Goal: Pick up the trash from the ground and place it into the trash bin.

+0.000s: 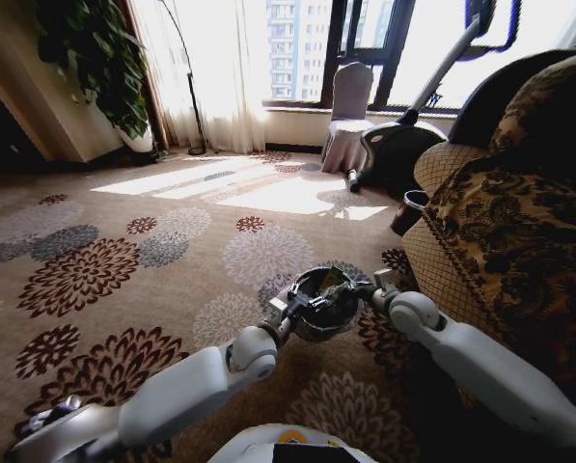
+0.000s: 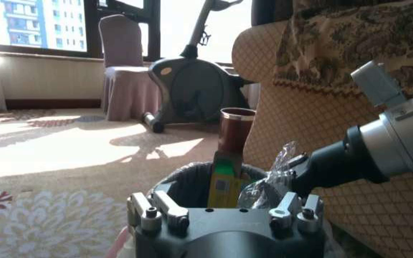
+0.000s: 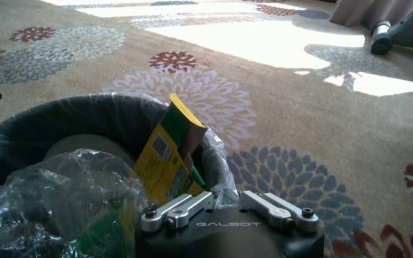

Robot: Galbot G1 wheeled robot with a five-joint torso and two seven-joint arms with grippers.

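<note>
Sunlit lounge: beige carpet [image 1: 172, 207] with large chrysanthemum motifs, patterned brown armchair [image 1: 519, 231] on the robot's right, exercise bike [image 1: 403, 145] and covered chair [image 1: 347, 116] by the window.

The small round dark trash bin [image 1: 321, 307], lined with a translucent greyish plastic bag, stands on the carpet straight ahead, close beside the armchair. Both arms reach to it. Left gripper [image 1: 286, 307] sits at the bin's left rim, right gripper [image 1: 376, 285] at its right rim.

Contents, from the wrist views: a yellow-and-green flat carton [image 3: 167, 148] standing on end against the liner, crumpled clear plastic [image 3: 63, 193] heaped beside it, something pale and rounded underneath.

Right gripper: fingers close together in its own wrist view, the bin's rim right at them; reads as clenched on the thin rim. Left gripper: jaws spread apart at the near rim, released, empty.

Progress, as a judgement: several pieces of trash already in the bin. No loose litter on the visible carpet. A dark red cup-like object [image 2: 235, 129] stands by the armchair; cannot tell if it counts as trash.
</note>
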